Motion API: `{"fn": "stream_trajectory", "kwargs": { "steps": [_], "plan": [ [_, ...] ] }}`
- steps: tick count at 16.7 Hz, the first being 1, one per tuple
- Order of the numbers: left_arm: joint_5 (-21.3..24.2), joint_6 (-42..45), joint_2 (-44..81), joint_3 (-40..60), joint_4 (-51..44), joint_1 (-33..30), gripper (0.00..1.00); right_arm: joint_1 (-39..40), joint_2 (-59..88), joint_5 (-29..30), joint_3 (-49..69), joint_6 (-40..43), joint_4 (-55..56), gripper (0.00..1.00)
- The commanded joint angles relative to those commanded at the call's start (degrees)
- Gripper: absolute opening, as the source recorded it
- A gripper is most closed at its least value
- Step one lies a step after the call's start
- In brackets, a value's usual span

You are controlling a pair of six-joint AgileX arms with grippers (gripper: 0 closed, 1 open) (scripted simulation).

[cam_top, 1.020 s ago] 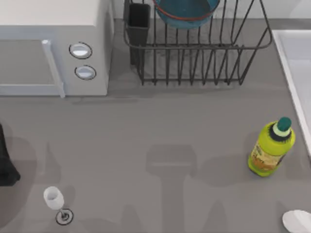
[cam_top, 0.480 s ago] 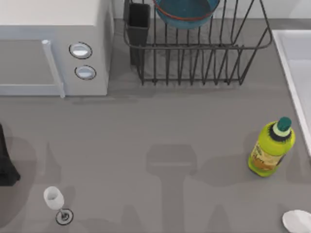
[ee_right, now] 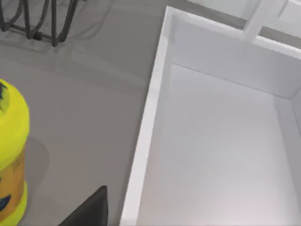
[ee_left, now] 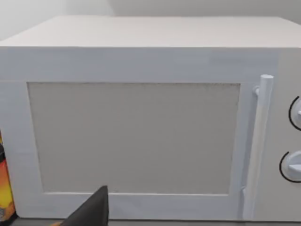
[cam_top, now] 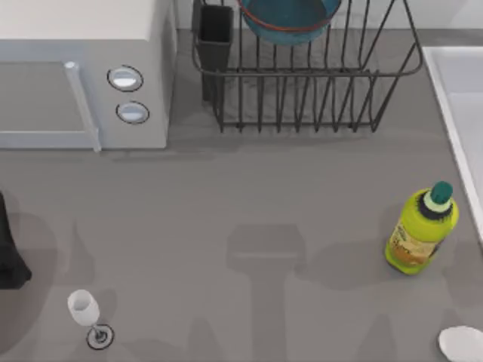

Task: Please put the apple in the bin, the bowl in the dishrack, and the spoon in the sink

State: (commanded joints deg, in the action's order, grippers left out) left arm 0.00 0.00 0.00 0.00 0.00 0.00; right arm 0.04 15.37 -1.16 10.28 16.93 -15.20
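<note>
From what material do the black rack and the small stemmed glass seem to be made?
The black wire dishrack looks like coated metal: thin, dark, matte bars with open gaps. The small white wine glass looks like glass or perhaps plastic: pale, smooth bowl on a thin stem and round foot.

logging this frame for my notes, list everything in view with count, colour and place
round deep bowl: one, teal-blue inside with reddish-brown rim, in the rack
black wire dishrack: one, top middle of table, dark utensil cup at its left corner
white microwave with two round knobs: one, top left
pale rectangular sink: one, white-grey, right edge
green plastic bottle: one, yellow-green with dark green cap, right side, upright beside the sink
tiny wine glass: one, white, bottom left
small white spoon: one, bottom right corner, on the table
left pincer: dark tip facing the microwave
right pincer: dark tip above the sink's rim
</note>
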Motion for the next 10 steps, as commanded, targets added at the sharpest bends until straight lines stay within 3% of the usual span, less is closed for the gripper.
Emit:
{"fn": "stream_trajectory", "kwargs": {
  "steps": [10],
  "plan": [
    [0.0,0.0,0.0,0.0,0.0,0.0,1.00,-1.3,41.0,0.8,26.7,56.7,-39.3,1.00]
  ]
}}
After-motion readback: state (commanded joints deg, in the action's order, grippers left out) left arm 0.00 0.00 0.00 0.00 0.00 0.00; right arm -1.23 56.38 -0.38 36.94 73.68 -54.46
